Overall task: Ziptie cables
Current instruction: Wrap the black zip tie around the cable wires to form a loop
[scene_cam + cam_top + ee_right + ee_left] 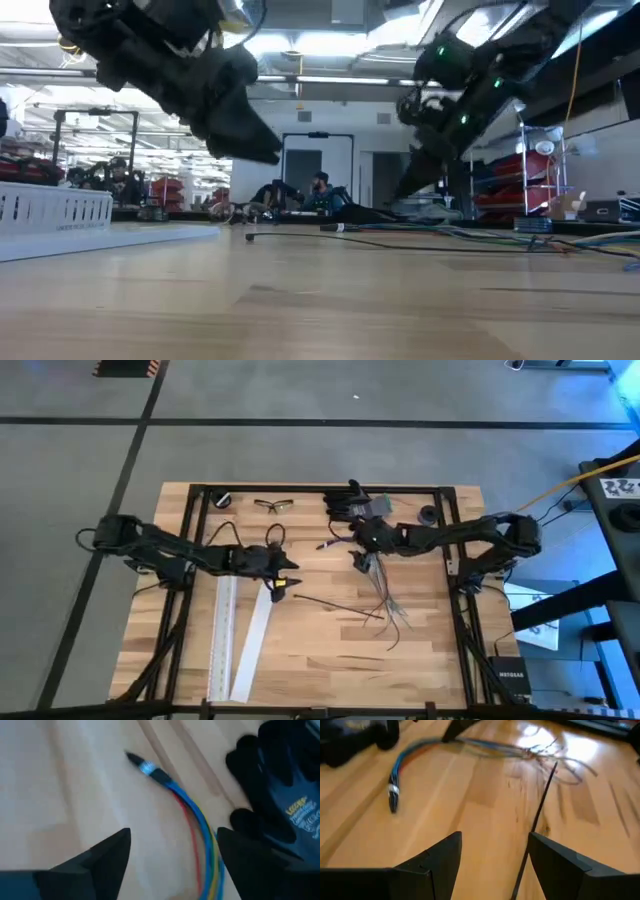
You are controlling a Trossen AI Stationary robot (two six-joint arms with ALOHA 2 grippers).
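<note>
Two strips (232, 635) left, glove (280, 795) beside cables (192, 820)

The cables (375, 575) lie right of table centre. The white channel strips (238, 635) lie side by side on the left. The safety glasses (274, 505) and glove (350, 500) lie along the far edge.

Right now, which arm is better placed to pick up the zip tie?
Left. Its gripper has open jaws straddling the zip tie; the right gripper is open over the cables.
</note>
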